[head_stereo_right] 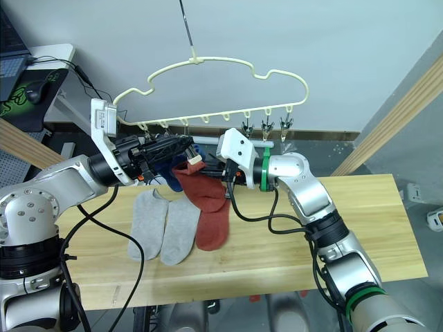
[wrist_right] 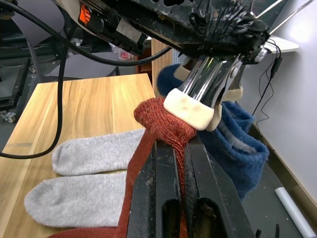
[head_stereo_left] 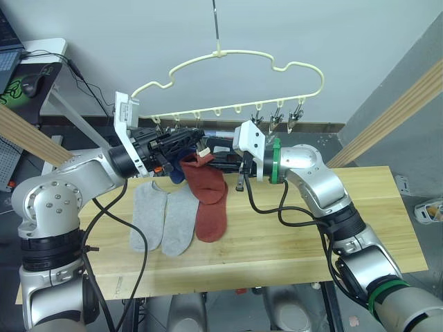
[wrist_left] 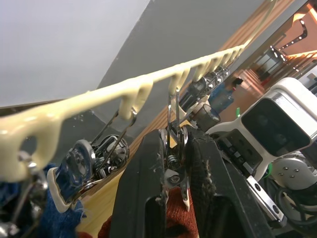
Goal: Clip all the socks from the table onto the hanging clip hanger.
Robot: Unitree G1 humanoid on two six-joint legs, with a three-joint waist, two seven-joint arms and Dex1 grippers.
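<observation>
While the left gripper [wrist_left: 174, 198] squeezes a silver clip [wrist_right: 198, 94] open, the right gripper [wrist_right: 179, 163] pinches the red sock's [head_stereo_left: 205, 181] cuff just below it; soft, limp, light — hold the cuff edge.

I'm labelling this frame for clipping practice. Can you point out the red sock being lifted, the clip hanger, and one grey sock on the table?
red sock [head_stereo_left: 206, 185], left eye view, raised leg part.
clip hanger [head_stereo_left: 239, 57], left eye view, top wire.
grey sock [head_stereo_left: 147, 216], left eye view, middle of the sock.
</observation>
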